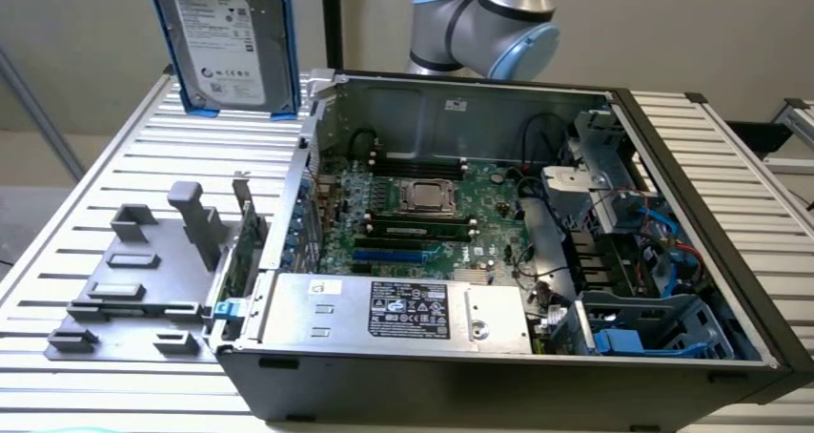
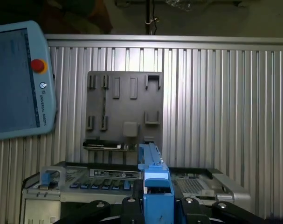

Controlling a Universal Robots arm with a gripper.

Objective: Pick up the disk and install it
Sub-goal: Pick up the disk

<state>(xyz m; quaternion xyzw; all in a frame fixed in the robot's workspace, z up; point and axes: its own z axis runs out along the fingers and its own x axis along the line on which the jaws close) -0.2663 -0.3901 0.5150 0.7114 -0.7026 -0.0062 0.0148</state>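
Observation:
The disk (image 1: 227, 42), a silver drive with a white label and blue rails, hangs upright in the air above the table's far corner, at the exterior view's left and beside the open computer case (image 1: 509, 395). In the wrist view my gripper (image 2: 157, 207) is shut on the disk (image 2: 155, 182). Its blue rail edge stands between the black fingers (image 2: 130, 205). Below the disk lie the case and, beyond it, the grey fixture (image 2: 125, 109).
The grey plastic fixture (image 1: 140, 280) with upright posts lies on the slatted table (image 1: 114, 156) left of the case. Inside the case are a power-supply box (image 1: 395, 309), a motherboard and a blue drive bay (image 1: 636, 336). The robot arm (image 1: 490, 18) rises behind. A teach pendant (image 2: 17, 79) rests on the table.

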